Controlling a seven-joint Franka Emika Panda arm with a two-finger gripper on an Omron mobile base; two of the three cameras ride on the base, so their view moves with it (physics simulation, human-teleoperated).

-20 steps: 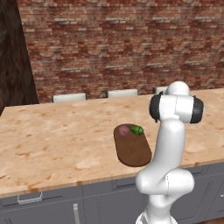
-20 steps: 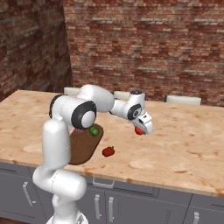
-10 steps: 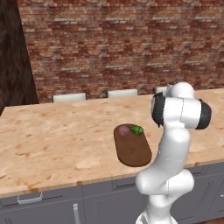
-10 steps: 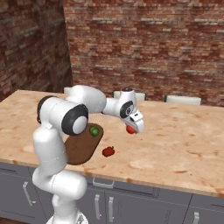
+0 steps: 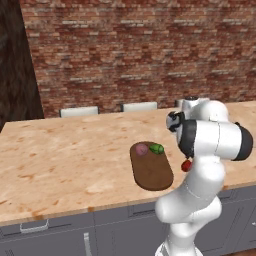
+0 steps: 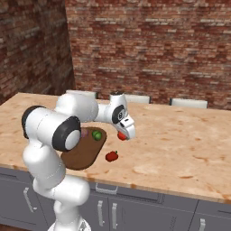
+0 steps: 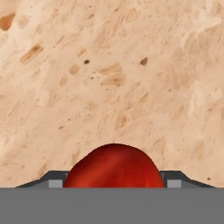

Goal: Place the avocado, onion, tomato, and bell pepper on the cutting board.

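Your gripper [image 6: 122, 136] is clamped on the tomato [image 7: 114, 166], carried above the counter [image 6: 180, 149] just right of the cutting board [image 6: 83, 155]. Treat the tomato as light, smooth and likely slippery; you hold it across its middle. Being round, it has no long axis. The board's long axis runs front to back, with the avocado [image 5: 156, 148] and onion [image 5: 142, 149] at its far end.

No readable text, labels, brands or numbers anywhere (surfaces all plain).
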